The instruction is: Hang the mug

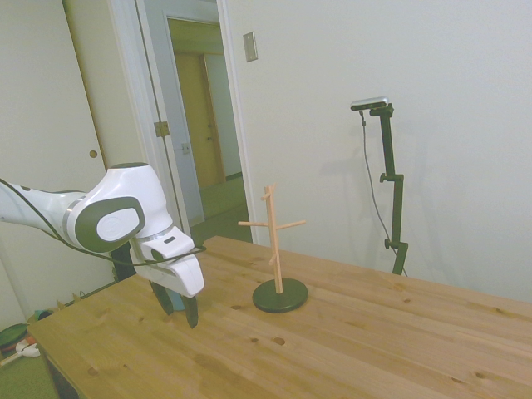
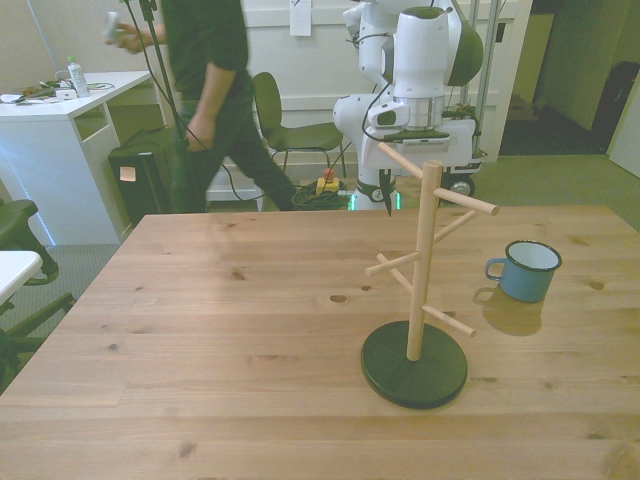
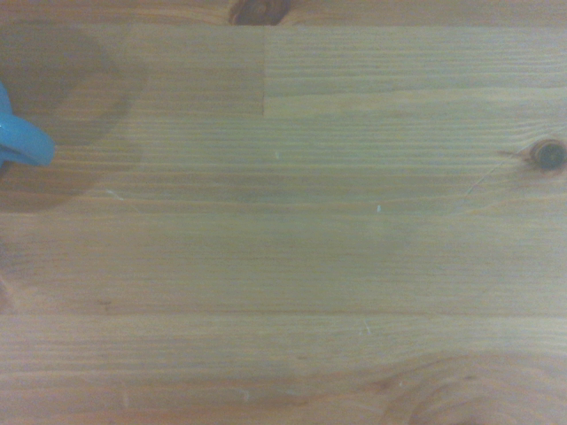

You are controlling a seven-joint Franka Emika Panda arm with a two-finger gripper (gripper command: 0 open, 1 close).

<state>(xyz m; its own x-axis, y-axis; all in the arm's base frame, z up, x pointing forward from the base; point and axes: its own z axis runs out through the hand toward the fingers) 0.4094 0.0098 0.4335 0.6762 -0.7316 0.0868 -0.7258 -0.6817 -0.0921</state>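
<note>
- peg stand (image 2: 414,352) nearest on the table (image 2: 230,340), dark round base, bare pegs.
- mug (image 2: 526,271) upright toward the front view's right, well apart from the stand, handle toward it.
- i judge it light, rigid, slick enamel; i'd pinch the rim wall, leaving the handle free.
- gripper (image 1: 179,307) beyond, low over bare wood, empty; fingers look close together.
- person walking far behind.

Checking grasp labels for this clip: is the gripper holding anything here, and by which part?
Nothing is held. The gripper hangs empty over bare table, while the mug stands untouched beside the peg stand.
</note>
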